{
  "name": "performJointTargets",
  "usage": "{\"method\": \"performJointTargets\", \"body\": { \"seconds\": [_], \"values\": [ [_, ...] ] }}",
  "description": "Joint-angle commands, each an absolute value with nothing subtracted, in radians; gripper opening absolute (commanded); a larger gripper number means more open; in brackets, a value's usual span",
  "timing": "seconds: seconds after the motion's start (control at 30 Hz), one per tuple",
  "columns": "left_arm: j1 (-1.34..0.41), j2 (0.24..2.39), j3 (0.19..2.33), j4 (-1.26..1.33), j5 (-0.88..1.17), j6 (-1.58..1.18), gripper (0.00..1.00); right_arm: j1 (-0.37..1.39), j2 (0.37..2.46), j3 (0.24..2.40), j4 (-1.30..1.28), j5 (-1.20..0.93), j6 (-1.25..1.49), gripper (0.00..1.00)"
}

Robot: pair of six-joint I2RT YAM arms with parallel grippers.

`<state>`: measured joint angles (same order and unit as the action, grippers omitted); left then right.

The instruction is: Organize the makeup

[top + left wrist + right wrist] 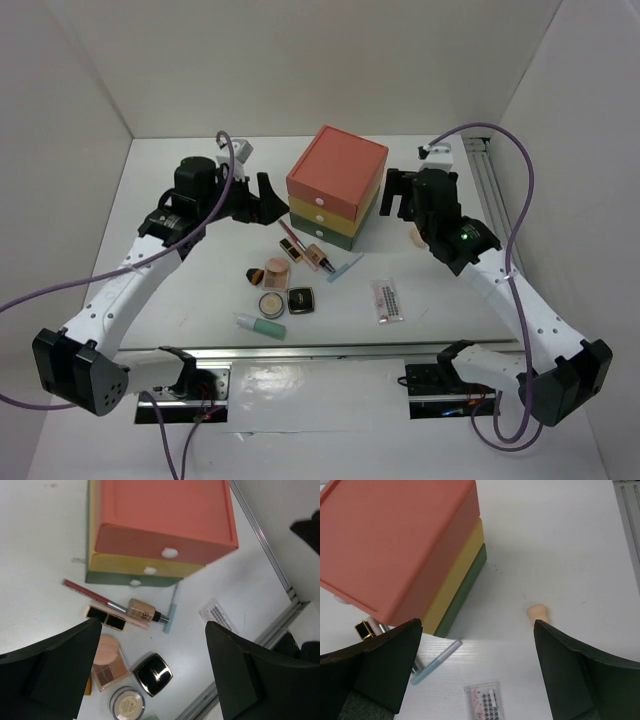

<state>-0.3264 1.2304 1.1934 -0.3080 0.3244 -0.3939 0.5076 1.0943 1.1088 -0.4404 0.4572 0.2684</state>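
Note:
The makeup lies in front of the drawer box (pixel 335 190). It includes a black-gold lipstick (pixel 291 247), a foundation bottle (pixel 318 257), a blue stick (pixel 345 268), a palette with a peach puff (pixel 274 272), a black square compact (pixel 300 300), a round beige compact (pixel 271 304), a white-green tube (pixel 260 324) and a clear lash pack (pixel 387 300). A peach sponge (pixel 539 613) lies right of the box. My left gripper (pixel 268 195) is open and empty, left of the box and above the cluster (pixel 152 630). My right gripper (pixel 395 195) is open and empty, right of the box (pixel 477 630).
The coral-yellow-green drawer box (pixel 160 525) has all three drawers shut. A metal rail (pixel 485 185) runs along the right side and another along the near edge (pixel 320 352). White walls enclose the table on the back and both sides.

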Motion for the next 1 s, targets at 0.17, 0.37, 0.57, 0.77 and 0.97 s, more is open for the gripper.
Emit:
{"method": "performJointTargets", "body": {
  "seconds": [0.17,0.37,0.57,0.77,0.97],
  "values": [
    [-0.514,1.320,1.225,-0.232,0.238,-0.342,0.89,0.449,1.227,1.268,-0.333,0.247,0.198,1.00],
    [-0.535,1.489,1.353,-0.258,0.134,-0.396,0.72,0.402,1.417,1.429,-0.376,0.258,0.218,1.00],
    [-0.535,1.630,1.446,-0.278,0.130,-0.405,0.66,0.325,1.534,1.500,-0.342,0.201,0.245,1.00],
    [-0.545,1.706,1.500,-0.268,0.173,-0.414,0.66,0.272,1.633,1.554,-0.324,0.161,0.255,1.00],
    [-0.545,1.770,1.572,-0.278,0.143,-0.414,0.54,0.242,1.695,1.563,-0.292,0.101,0.276,1.00]
  ]
}}
